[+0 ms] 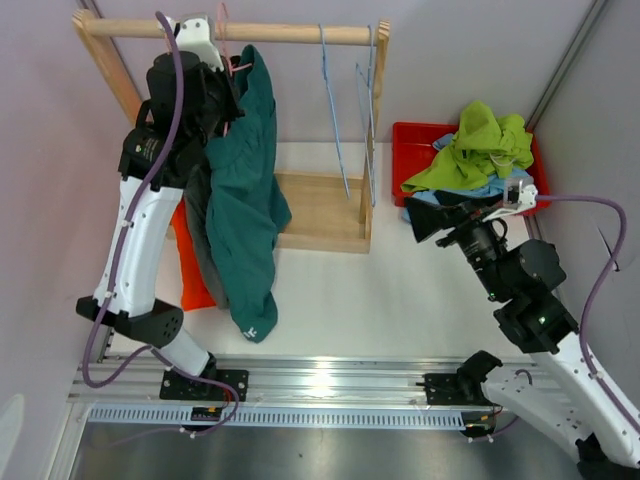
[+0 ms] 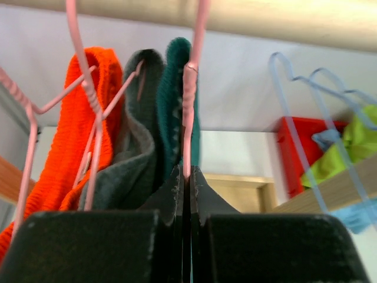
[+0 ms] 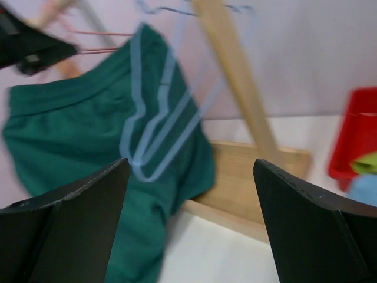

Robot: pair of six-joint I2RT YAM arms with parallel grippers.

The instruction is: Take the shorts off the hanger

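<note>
Teal shorts (image 1: 245, 200) hang from a pink hanger (image 1: 236, 62) at the left of the wooden rod (image 1: 280, 33), with grey shorts (image 1: 200, 235) and orange shorts (image 1: 190, 265) behind them. My left gripper (image 1: 232, 88) is up by the rod. In the left wrist view it (image 2: 187, 175) is shut on the pink hanger's wire (image 2: 189, 106), beside the teal (image 2: 175, 82), grey (image 2: 132, 153) and orange (image 2: 76, 124) waistbands. My right gripper (image 1: 425, 220) stands open and empty over the table. In the right wrist view it (image 3: 190, 171) faces the teal shorts (image 3: 65, 130).
Two empty blue hangers (image 1: 350, 120) hang at the rod's right end. The rack's wooden base (image 1: 320, 210) lies below them. A red tray (image 1: 415, 150) at the right holds lime green shorts (image 1: 485, 145) and light blue shorts (image 1: 480, 190).
</note>
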